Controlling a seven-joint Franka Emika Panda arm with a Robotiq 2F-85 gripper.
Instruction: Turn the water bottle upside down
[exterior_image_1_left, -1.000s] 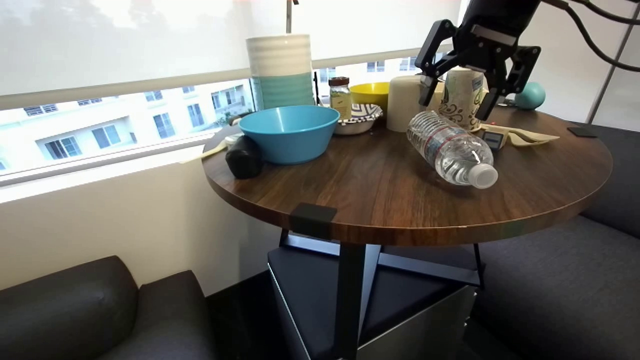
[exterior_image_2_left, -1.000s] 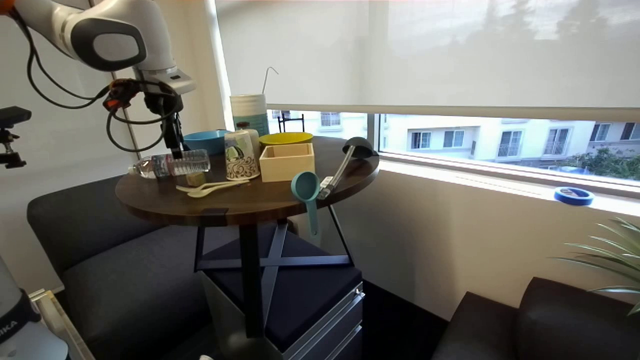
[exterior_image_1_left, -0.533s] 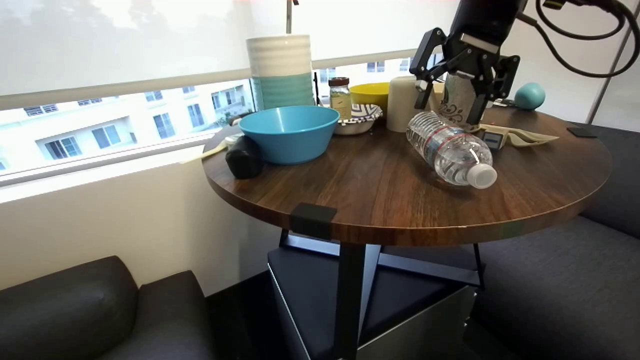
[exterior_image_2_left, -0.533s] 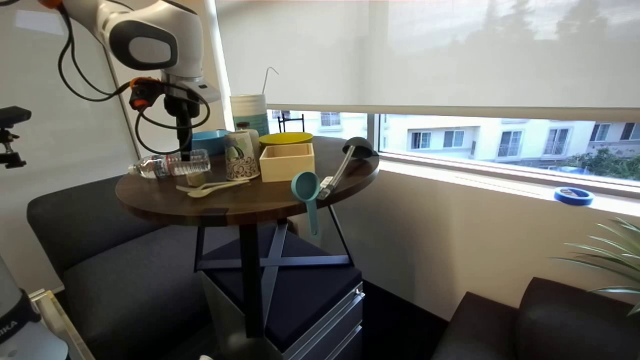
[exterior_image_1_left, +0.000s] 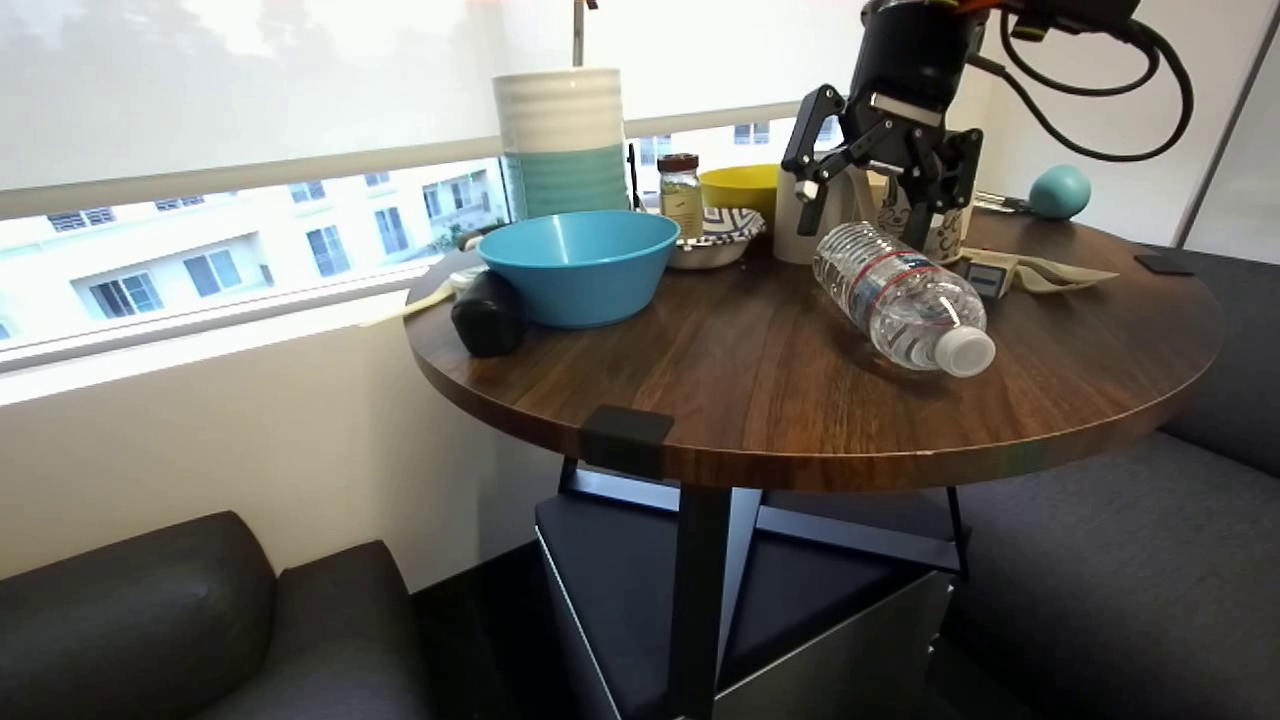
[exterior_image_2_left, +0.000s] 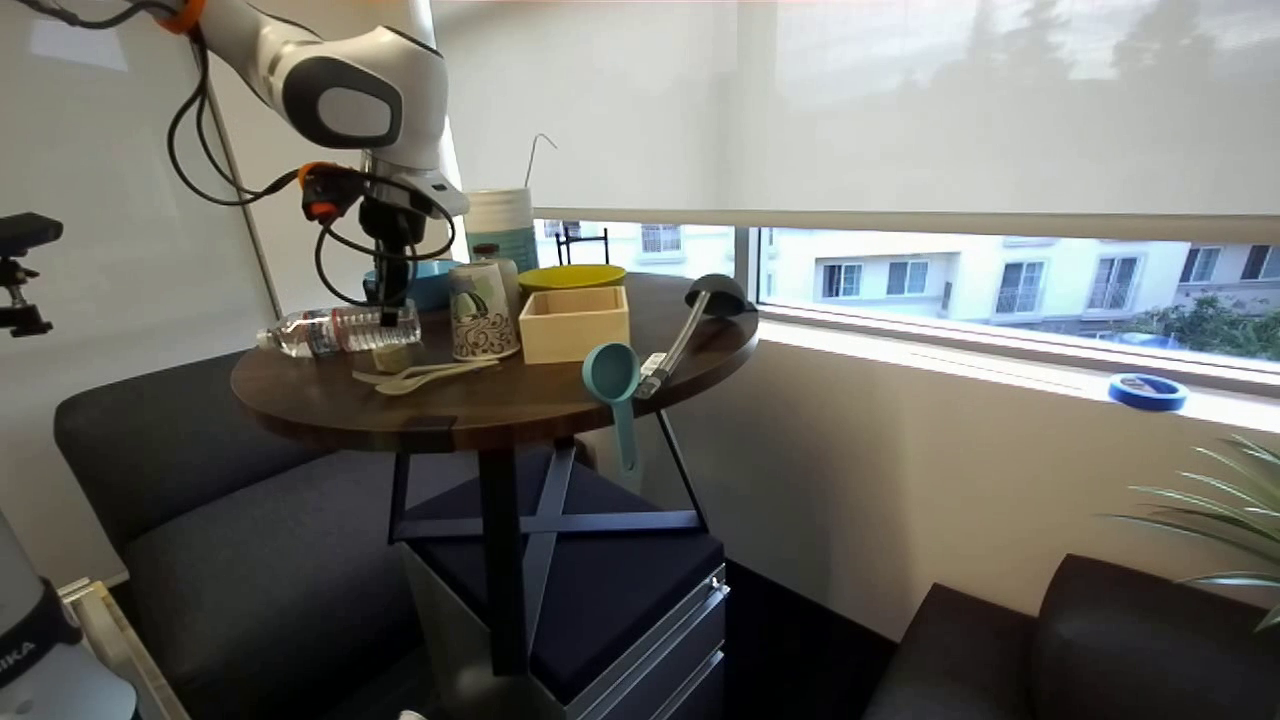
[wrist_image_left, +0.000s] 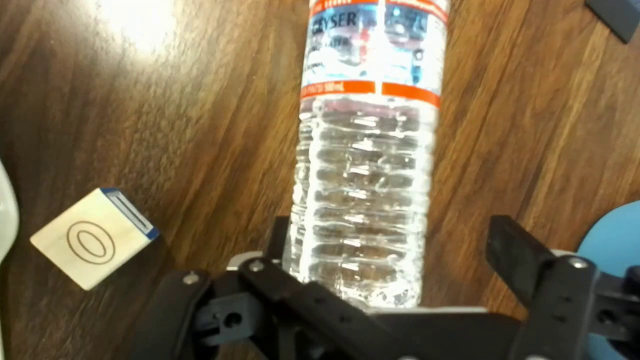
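The clear ribbed water bottle (exterior_image_1_left: 897, 288) lies on its side on the round wooden table (exterior_image_1_left: 720, 370). In an exterior view its white cap points to the near side. It also lies flat in an exterior view (exterior_image_2_left: 325, 332), cap to the left. My gripper (exterior_image_1_left: 862, 232) is open over the bottle's base end, fingers pointing down. In the wrist view the gripper (wrist_image_left: 390, 225) has one finger close against the left side of the bottle (wrist_image_left: 365, 165), partly behind it. The other finger stands apart on the right, with table showing between. The cap is out of the wrist view.
A small wooden block (wrist_image_left: 92, 240) and pale utensils (exterior_image_1_left: 1065, 275) lie beside the bottle. A patterned paper cup (exterior_image_2_left: 485, 315) and a wooden box (exterior_image_2_left: 575, 335) stand close by. A blue bowl (exterior_image_1_left: 580, 270) and a black object (exterior_image_1_left: 488, 315) are across the table.
My open gripper has moved along the bottle toward its base end, leftward and lower in an exterior view. The bottle has stayed in place.
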